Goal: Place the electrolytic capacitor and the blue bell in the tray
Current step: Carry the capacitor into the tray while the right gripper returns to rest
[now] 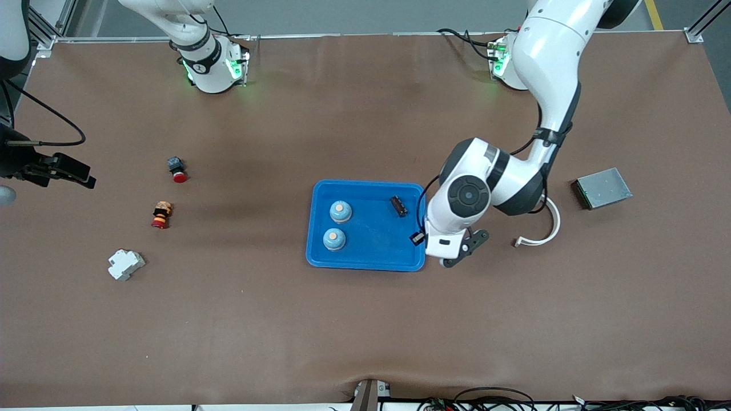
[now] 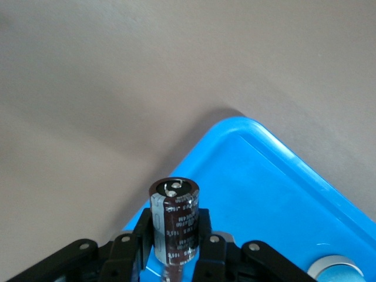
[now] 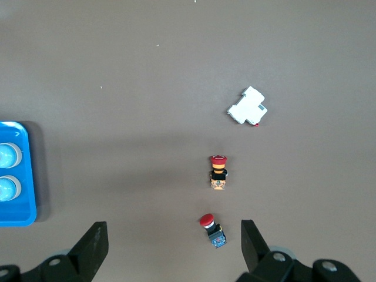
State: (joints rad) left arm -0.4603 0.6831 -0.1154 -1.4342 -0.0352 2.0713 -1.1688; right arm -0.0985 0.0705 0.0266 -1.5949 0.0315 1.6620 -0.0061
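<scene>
The left gripper (image 2: 176, 249) has its fingers (image 2: 141, 238) clamped on a capacitor (image 2: 174, 220), which stands upright between them, its black top facing the wrist camera. In the front view this gripper (image 1: 457, 254) hangs over the tray's corner nearest the camera, at the left arm's end, right at the rim.

The tray (image 1: 365, 257) already holds two blue bells (image 1: 340, 212) (image 1: 334, 239), side by side toward the right arm's end, and another capacitor (image 1: 398, 206) lying nearer the left arm's end. So the step in hand appears to be delivering the held capacitor. The next move likely calls for a short shift inward past the raised rim, then a descent and release.

Bare blue floor lies between the bells and the lying capacitor, so there is room; the rim below the fingers is the edge to clear.

The right gripper (image 3: 173, 247) waits with fingers spread wide, holding nothing, over bare counter (image 1: 365, 342) at the right arm's end, near two red-capped buttons (image 1: 176, 169) (image 1: 161, 214) and a white block (image 1: 125, 265). A grey plate (image 1: 602, 188) and a white cable (image 1: 542, 231) lie well apart from the tray, toward the left arm's end.
</scene>
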